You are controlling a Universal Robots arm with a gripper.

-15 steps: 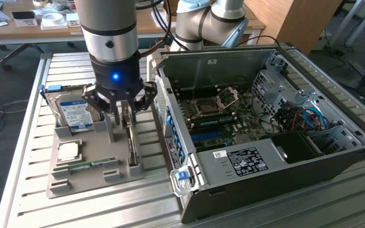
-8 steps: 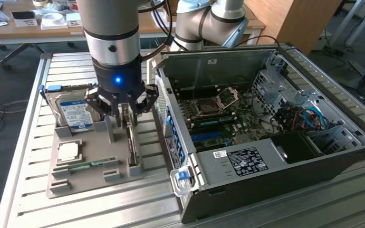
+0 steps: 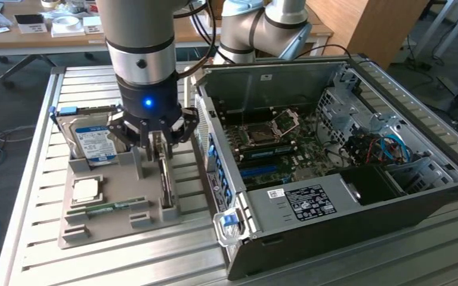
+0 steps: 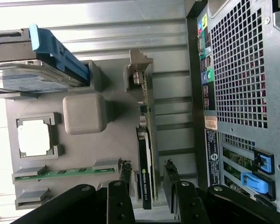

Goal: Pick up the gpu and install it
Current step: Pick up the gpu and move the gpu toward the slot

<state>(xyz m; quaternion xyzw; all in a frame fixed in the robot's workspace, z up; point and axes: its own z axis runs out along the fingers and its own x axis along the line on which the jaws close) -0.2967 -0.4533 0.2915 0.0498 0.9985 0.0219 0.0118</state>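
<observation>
Astride the gpu (image 4: 145,149) edge — claw (image 4: 148,171) spread.

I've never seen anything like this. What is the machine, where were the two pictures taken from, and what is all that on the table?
The machine is a robot arm with a gripper at its end. One picture comes from a camera standing off the arm. The other comes from a camera on the arm's wrist, looking past its fingers.

On the metal table stand an open computer case and, beside it, a grey tray. The tray holds a hard drive, a processor chip, a green memory stick and the gpu, a thin card standing on edge.

The gripper is down over the gpu with one open finger on each side of it. The card sits in the tray, so nothing is held.
</observation>
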